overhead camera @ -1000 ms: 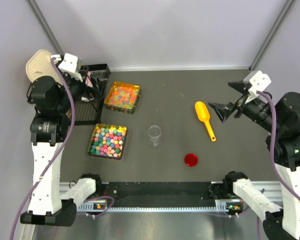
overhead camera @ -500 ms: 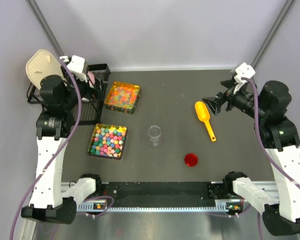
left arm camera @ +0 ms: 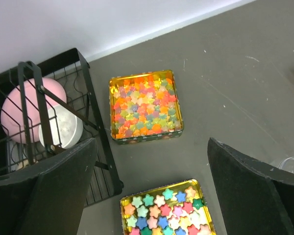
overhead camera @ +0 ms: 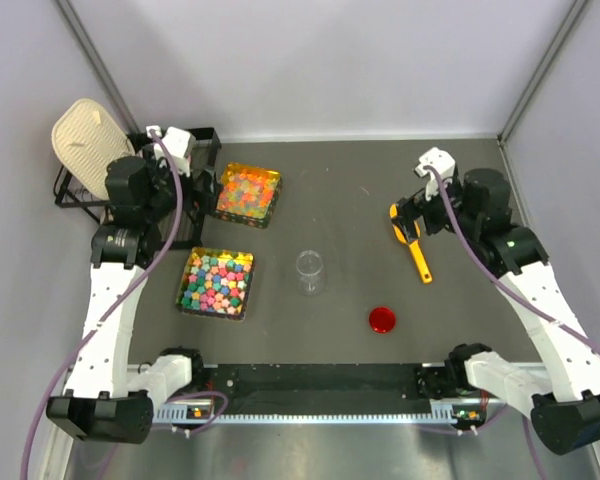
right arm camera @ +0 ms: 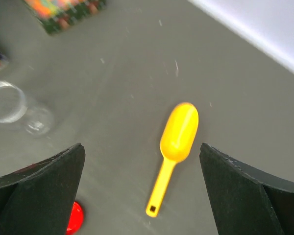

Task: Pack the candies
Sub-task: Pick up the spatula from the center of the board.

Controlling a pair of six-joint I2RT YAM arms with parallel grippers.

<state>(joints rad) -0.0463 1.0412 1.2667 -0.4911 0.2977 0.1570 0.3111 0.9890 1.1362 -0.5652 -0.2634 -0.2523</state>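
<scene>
Left gripper (left arm camera: 152,147) and right gripper (right arm camera: 141,148) both gape, holding nothing. Small candies (left arm camera: 144,105) lie in the gold tray (left arm camera: 111,110), 11 o'clock from the clear cup (overhead camera: 310,272). The right gripper hangs above the yellow scoop (right arm camera: 176,142): pinch the bowl (not the handle) and you may skid it.

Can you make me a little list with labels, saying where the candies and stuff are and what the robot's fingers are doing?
small candies: fill the farther gold tray
big star candies: in the nearer gold tray
clear jar: in the middle, no lid on, looks empty
red lid: lying flat, apart from the jar
yellow scoop: lying flat, nothing touching it
left fingers: open, above the two trays, holding nothing
right fingers: open, above the scoop, holding nothing
</scene>
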